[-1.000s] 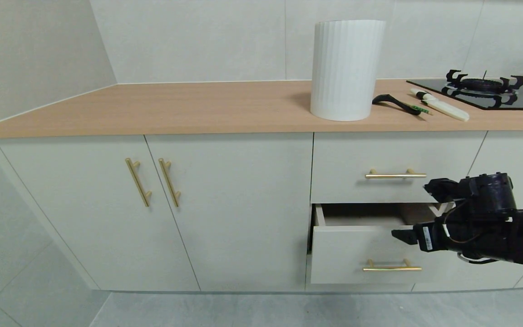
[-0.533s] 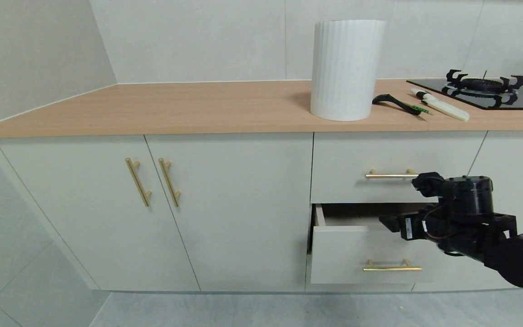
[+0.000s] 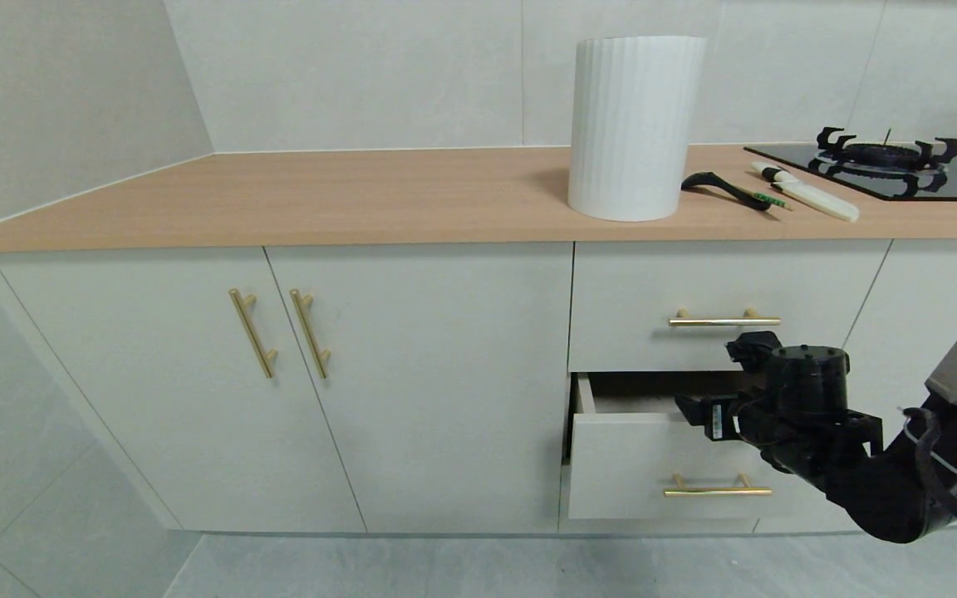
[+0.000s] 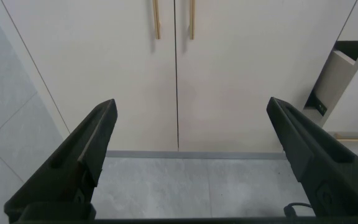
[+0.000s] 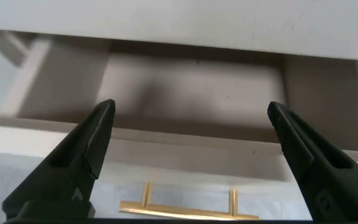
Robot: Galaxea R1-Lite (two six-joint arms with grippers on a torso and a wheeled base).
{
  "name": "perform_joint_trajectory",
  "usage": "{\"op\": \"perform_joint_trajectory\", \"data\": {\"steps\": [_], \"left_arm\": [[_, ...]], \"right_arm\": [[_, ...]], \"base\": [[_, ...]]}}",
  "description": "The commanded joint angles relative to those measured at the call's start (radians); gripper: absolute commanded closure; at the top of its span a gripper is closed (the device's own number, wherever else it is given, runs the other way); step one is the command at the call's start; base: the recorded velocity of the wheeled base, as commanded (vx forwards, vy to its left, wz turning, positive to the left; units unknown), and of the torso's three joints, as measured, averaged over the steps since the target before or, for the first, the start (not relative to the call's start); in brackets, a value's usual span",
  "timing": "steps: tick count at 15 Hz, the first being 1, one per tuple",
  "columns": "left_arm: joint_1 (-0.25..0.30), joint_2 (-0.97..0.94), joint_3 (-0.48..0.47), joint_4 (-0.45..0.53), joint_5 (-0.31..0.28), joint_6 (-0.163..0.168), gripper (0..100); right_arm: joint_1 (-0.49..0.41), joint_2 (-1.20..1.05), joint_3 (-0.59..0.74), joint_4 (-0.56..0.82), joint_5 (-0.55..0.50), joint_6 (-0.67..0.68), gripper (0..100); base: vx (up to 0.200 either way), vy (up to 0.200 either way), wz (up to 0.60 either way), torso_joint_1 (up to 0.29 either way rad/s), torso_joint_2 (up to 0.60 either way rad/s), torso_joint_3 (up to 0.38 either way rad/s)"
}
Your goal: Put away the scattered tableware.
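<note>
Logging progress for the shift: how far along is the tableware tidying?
Done: the lower drawer stands partly open. In hand: nothing; the right gripper hovers at the drawer's opening, jaws open and empty. Left: the black-handled utensil and the white utensil lie on the counter, not yet put away.

No readable text or numbers anywhere right now. There's a small white label (image 3: 717,413) on the right gripper (image 3: 709,374), but its print is too tiny to make out.
</note>
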Motion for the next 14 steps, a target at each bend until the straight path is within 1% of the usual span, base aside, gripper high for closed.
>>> {"op": "perform_joint_trajectory", "data": {"steps": [1, 14], "left_arm": [[0.000, 0.001, 0.000, 0.001, 0.001, 0.000, 0], [0.000, 0.001, 0.000, -0.001, 0.001, 0.000, 0]], "right_arm": [[0.000, 0.036, -0.004, 0.000, -0.001, -0.001, 0], [0.000, 0.016, 0.007, 0.015, -0.002, -0.002, 0]], "base": [[0.000, 0.000, 0.00, 0.000, 0.00, 0.000], [0.000, 0.000, 0.00, 0.000, 0.00, 0.000]]}}
